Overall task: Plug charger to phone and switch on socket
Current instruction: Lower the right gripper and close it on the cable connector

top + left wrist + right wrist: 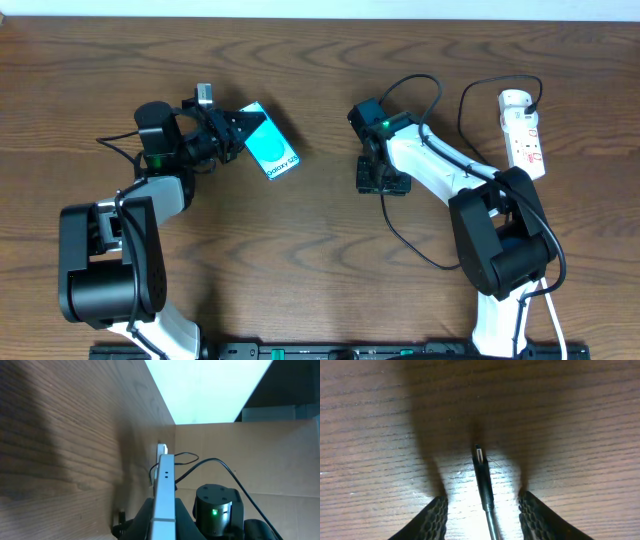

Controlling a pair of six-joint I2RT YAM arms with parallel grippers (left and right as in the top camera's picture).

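The desk (pixel 320 60) is dark brown wood with a wavy grain and a dull sheen, and a pale strip of wall (pixel 500 8) runs past its far edge. Left of the middle, the left tool (pixel 243 130) is pressed together on one end of the phone (pixel 272 153), a slim black-edged slab with a glossy turquoise screen. The phone is held up clear of the desk. Right of the middle, the right tool (pixel 382 182) points down, partly open. Its diamond-textured pads (pixel 434 519) stand either side of the charger (pixel 482 475), touching neither side of it. The thin black plug has a metal tip and lies flat on the wood. The socket (pixel 524 130), white, long and round-ended with red marks, lies near the far right corner.
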